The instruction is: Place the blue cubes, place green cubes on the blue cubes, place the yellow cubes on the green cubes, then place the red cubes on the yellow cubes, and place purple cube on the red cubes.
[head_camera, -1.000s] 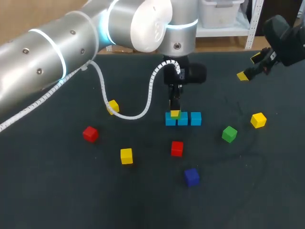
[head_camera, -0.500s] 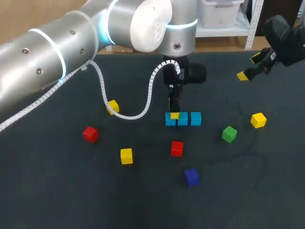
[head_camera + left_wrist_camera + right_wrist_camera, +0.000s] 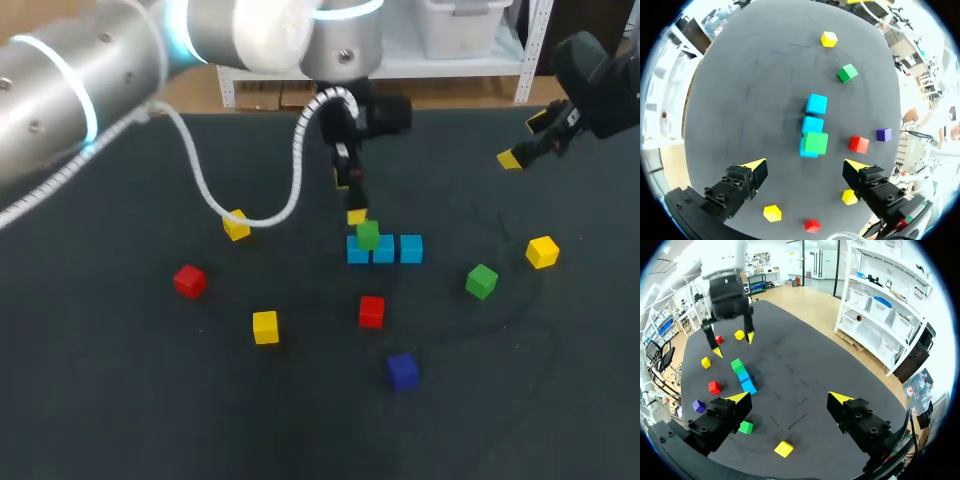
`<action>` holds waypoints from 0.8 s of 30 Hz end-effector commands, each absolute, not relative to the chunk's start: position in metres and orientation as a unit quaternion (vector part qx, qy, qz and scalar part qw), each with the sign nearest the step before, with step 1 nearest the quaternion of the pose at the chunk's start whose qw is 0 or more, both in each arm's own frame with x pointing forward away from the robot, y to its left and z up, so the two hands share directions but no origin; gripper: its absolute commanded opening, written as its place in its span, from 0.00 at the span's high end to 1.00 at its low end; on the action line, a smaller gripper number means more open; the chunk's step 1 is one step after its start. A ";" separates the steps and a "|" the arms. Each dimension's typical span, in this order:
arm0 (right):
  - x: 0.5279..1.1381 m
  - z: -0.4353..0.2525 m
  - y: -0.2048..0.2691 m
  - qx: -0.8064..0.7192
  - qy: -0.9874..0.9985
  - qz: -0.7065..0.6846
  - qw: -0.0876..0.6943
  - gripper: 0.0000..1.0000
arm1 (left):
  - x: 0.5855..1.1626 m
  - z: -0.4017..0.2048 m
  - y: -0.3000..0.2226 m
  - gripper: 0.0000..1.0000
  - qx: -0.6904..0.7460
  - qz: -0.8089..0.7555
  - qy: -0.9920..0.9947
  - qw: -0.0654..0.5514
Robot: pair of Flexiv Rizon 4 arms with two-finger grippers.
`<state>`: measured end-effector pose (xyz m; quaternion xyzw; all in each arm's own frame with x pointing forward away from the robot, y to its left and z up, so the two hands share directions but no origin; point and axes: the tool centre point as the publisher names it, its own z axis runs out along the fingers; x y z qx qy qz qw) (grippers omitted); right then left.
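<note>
The green layer is underway: one green cube (image 3: 368, 236) sits on the left end of the blue cubes (image 3: 398, 250) at centre frame, the left gripper (image 3: 806, 165) hangs wide open and empty above it, and the second green cube (image 3: 481, 281), right of centre, likely needs fetching next.

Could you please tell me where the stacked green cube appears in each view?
Head view: small green cube atop the left end of the blue cube row.
Left wrist view: cube on the row's end nearest the left gripper.
Right wrist view: cube on the row's far end.
Shared landmark: that blue row.
</note>
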<state>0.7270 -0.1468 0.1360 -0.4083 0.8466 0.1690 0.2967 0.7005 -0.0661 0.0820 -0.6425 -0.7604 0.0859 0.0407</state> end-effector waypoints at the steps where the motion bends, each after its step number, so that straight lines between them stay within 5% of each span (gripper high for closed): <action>1: 0.728 0.135 -0.147 -0.409 0.846 0.171 0.297 0.00 | 0.671 0.114 -0.026 0.00 -0.612 0.104 -0.782 -0.057; 24: 0.728 0.135 -0.147 -0.409 0.846 0.171 0.297 0.00 | 0.657 0.138 0.101 0.00 -0.295 0.165 -0.881 -0.331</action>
